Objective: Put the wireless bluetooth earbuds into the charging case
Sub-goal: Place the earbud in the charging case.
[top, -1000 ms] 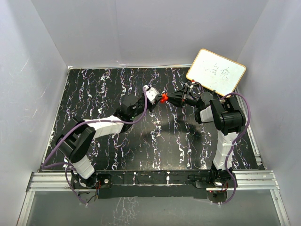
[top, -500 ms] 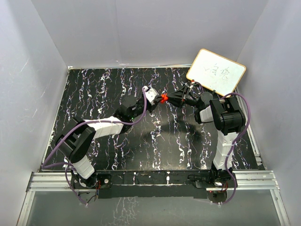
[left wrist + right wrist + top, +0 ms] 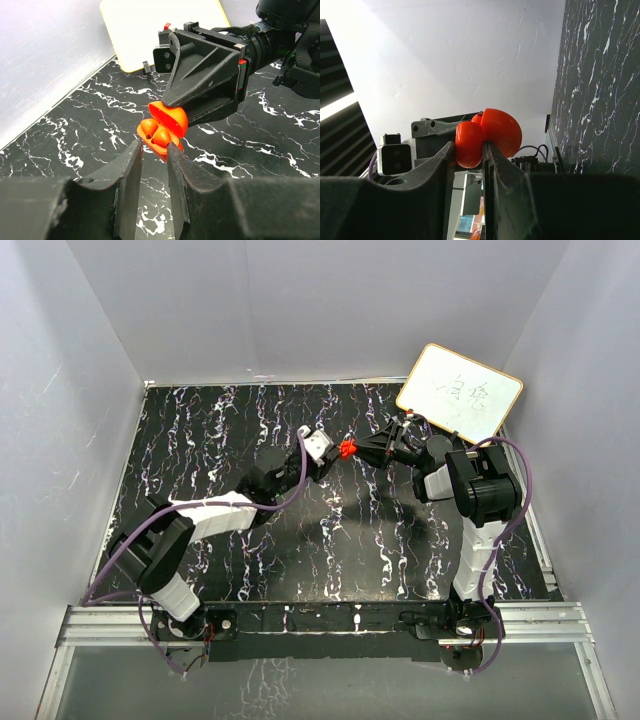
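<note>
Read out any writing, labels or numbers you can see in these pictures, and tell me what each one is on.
On the whiteboard leaning in the back right corner: two dark handwritten marks, possibly characters, too small and blurred to read.
On the charging case and the marbled table: no text, label or number visible.

Left arm (image 3: 215, 512): stretched low from base, reaching forward and inward. Right arm (image 3: 482, 502): upright from base, elbow bent, wrist turned inward toward left one. Grippers tip to tip, nearly meeting. Left gripper (image 3: 154, 148): fingers slightly parted, nothing between them. Right gripper (image 3: 469, 150): fingers pinched on charging case (image 3: 492, 132).
</note>
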Tool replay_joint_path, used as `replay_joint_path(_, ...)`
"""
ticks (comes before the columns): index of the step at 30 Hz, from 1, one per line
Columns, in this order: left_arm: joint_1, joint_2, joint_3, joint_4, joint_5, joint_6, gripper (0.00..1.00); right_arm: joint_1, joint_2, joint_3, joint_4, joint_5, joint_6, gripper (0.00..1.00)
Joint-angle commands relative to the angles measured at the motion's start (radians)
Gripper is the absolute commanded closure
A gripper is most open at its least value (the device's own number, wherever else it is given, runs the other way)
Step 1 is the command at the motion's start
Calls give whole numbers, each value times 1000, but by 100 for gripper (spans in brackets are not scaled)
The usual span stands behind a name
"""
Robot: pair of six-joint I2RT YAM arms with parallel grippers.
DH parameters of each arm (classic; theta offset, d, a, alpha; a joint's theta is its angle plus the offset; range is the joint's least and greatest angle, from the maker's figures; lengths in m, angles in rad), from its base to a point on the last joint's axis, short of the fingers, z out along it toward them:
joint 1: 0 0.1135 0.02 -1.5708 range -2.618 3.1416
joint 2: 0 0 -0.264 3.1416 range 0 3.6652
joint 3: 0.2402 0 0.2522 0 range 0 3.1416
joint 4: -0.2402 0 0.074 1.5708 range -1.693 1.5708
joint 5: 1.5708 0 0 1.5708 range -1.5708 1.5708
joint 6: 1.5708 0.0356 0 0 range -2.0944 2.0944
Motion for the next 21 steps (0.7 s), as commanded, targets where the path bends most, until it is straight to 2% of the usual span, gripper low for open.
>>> replay_joint_path(1, -4, -115, -35, 19, -56, 29, 73, 4, -47, 21, 341, 4, -23, 100)
replay_joint_path(6, -5, -204, -61, 2, -173, 35, 71, 4, -41, 28, 341, -7, -34, 100)
replay_joint_path(11, -2, -247, -72, -73, -306, -23, 60, 3, -23, 25, 342, -28, -54, 100)
replay_joint_path(18, 6, -237, -69, -180, -326, -182, 34, 4, -10, -1, 341, -60, -111, 100)
replay_joint_path(21, 12, -211, -35, -248, -321, -242, 17, 3, -18, -5, 341, -61, -123, 100)
